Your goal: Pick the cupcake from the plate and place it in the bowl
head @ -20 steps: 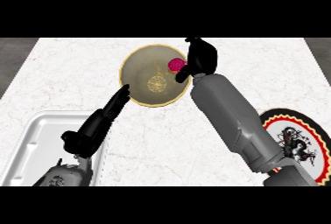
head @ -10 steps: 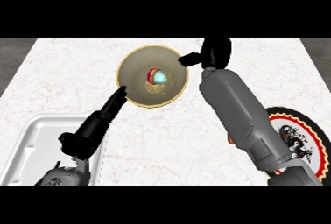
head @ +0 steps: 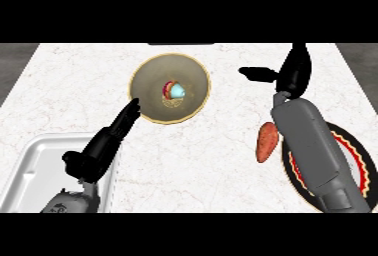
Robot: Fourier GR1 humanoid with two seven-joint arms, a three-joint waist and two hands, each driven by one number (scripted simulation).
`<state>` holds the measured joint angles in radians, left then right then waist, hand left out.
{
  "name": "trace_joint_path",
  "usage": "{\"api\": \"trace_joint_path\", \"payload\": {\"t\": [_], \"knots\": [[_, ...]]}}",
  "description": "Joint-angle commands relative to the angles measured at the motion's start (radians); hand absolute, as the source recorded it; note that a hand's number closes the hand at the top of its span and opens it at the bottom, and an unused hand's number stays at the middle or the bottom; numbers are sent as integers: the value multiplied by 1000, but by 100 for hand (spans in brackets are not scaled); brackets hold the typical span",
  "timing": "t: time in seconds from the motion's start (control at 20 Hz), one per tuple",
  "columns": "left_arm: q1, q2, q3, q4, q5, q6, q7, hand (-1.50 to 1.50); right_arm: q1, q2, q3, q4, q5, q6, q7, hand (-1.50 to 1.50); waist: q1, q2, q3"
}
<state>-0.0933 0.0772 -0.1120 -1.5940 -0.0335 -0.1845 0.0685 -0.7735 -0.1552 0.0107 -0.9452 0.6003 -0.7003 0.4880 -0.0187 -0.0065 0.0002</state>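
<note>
Sitting tilted in the tan bowl (head: pixel 170 88) near the counter's far edge, the red-and-pale-blue cupcake (head: pixel 175 92) is lying free while the right hand (head: pixel 289 75) is hovering open-fingered beside it.

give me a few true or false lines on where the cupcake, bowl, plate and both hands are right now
1. The cupcake lies in the bowl. True.
2. The right hand holds the cupcake. False: it is open, off to the right of the bowl.
3. The plate sits at the right, partly under the right forearm. True.
4. The left hand rests inside the bowl. False: its fingertips end beside the bowl's lower left rim.
5. An orange-red thing lies left of the plate. True.
</note>
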Motion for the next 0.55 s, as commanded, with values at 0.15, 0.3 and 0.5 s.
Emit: {"api": "trace_joint_path", "payload": {"t": [0.15, 0.3, 0.5], "knots": [[5, -35, -14, -8, -22, 35, 0, 0, 308, -142, -87, -351, -171, 96, -111, -150, -4, 1, 0], [-5, -22, 0, 18, -17, 21, -10, 0, 439, -212, -155, -429, -298, 190, -211, -150, -2, 4, 0], [61, 28, 24, -62, 34, -44, -4, 0, 630, -196, -168, -606, -368, 249, -243, -150, 7, 2, 0]]}}
